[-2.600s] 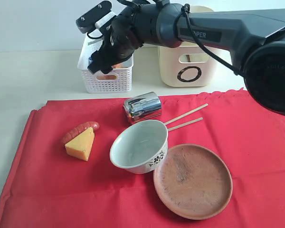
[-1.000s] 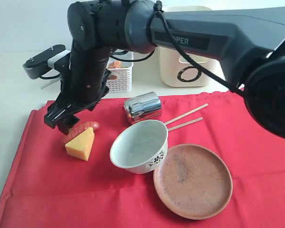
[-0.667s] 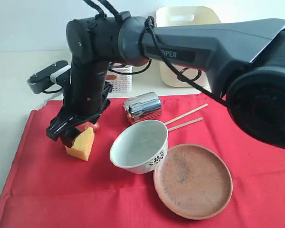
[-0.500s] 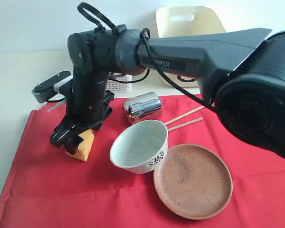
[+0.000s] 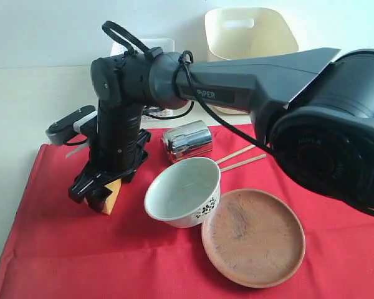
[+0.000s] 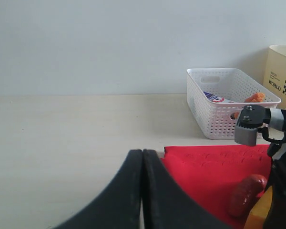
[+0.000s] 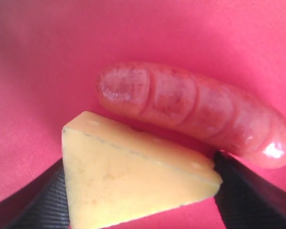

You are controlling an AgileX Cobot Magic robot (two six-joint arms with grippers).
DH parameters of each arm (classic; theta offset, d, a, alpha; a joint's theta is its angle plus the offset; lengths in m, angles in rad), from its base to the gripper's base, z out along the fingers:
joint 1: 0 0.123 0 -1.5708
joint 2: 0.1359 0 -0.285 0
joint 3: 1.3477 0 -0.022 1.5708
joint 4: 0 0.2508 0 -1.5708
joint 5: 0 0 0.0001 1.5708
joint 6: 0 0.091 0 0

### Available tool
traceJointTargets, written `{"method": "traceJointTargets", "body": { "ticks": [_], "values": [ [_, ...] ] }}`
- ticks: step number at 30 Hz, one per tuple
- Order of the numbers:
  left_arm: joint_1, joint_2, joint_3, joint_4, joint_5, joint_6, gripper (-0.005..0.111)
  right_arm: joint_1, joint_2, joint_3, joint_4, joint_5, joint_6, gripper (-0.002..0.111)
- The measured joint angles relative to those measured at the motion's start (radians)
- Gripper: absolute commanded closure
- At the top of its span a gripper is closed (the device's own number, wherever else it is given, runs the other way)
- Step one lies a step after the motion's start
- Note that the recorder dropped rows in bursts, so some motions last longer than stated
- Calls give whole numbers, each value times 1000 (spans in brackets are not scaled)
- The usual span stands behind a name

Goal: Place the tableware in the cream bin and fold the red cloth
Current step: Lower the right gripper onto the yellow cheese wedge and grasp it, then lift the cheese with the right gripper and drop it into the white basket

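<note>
Yellow cheese between sides of your open right hand, sausage just beside; squeeze crooked, cheese slips, sausage rolls. Left hand clenched, empty

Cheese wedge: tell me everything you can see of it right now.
The cheese wedge is a yellow-orange triangular block, smooth with small pits, intact, lying on the red cloth. The sausage lies close along one edge; contact is unclear. The right gripper straddles it, jaws wide, a finger at each end; grip not confirmed.
</note>
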Motion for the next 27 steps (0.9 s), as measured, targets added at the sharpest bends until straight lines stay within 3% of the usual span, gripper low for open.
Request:
{"method": "traceJointTargets", "body": {
  "ticks": [8,14,27],
  "values": [
    [0,0,0,0,0,0,107,0,0,0,0,0,-9,84],
    [0,0,0,0,0,0,107,0,0,0,2,4,-9,96],
    [0,0,0,0,0,0,107,0,-90,0,4,21,-11,98]
  ]
}}
